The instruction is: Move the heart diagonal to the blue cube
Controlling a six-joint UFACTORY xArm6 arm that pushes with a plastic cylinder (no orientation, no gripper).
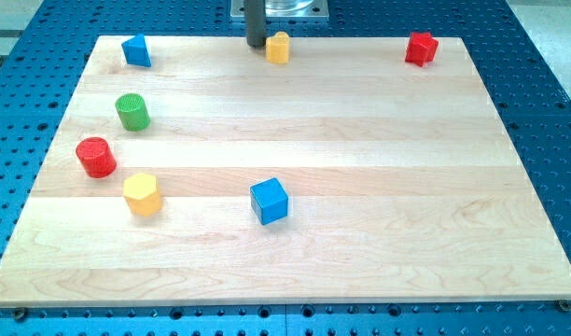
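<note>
The yellow-orange heart sits at the view's top edge of the wooden board, just right of centre. The blue cube lies well below it, near the board's middle toward the bottom. My tip stands at the board's top edge, right beside the heart on its left; I cannot tell whether it touches.
A blue triangular block is at the top left. A red block is at the top right. A green cylinder, a red cylinder and a yellow hexagon stand along the left side.
</note>
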